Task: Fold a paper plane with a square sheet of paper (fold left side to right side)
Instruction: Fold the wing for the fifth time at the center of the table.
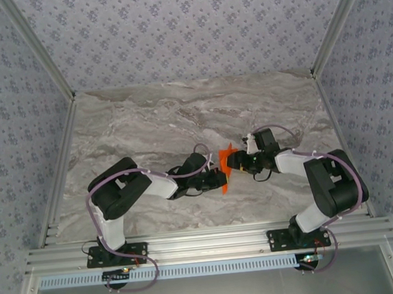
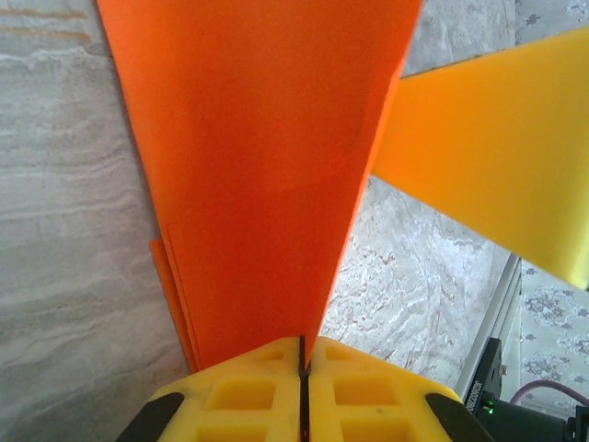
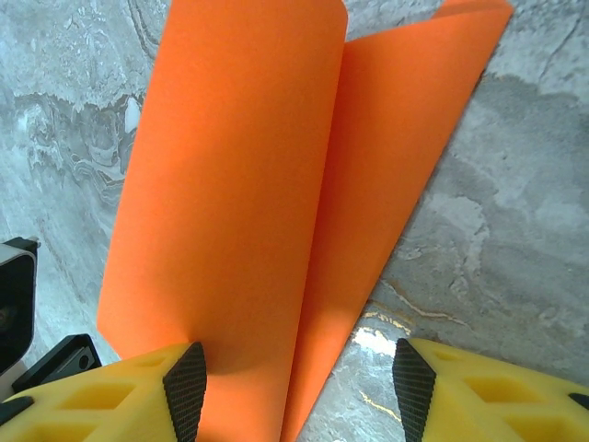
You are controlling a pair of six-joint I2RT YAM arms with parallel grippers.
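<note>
walls (image 1: 186,31): blue-grey floral wallpaper | tabletop (image 1: 146,117): grey marble | near edge: aluminium rails (image 1: 205,243)

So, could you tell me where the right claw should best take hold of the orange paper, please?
Probably the near end of the paper, where its two layers converge inside the open right claw. Come from the right, opposite the left claw shut on it, and pinch across the flat faces; further off the layers curl apart.
</note>
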